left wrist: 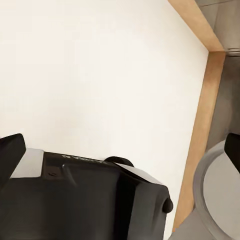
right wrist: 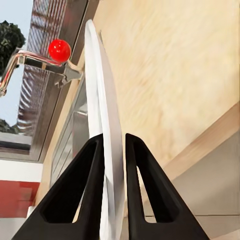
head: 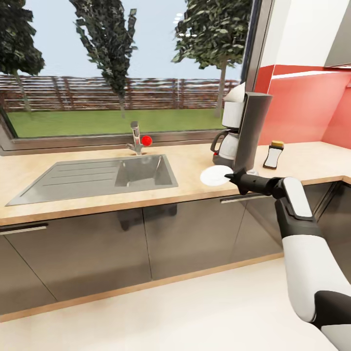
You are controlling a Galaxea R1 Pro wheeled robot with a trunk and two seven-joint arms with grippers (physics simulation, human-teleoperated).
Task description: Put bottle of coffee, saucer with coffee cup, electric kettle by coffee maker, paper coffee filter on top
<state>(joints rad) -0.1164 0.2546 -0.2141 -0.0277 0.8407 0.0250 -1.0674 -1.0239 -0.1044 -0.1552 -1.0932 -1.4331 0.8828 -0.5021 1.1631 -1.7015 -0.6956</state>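
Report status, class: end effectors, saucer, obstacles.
Right end effector shut on saucer, above countertop beside coffee maker. Left end effector state unclear. Nothing blocking.

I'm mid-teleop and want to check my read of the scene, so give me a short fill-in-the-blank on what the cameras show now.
1. The right tool is shut on the edge of the ____.
2. The bottle of coffee stands on the kitchen countertop beside the ____.
3. The knob on the faucet behind the sink is coloured ____.

Missing words: saucer; coffee maker; red.
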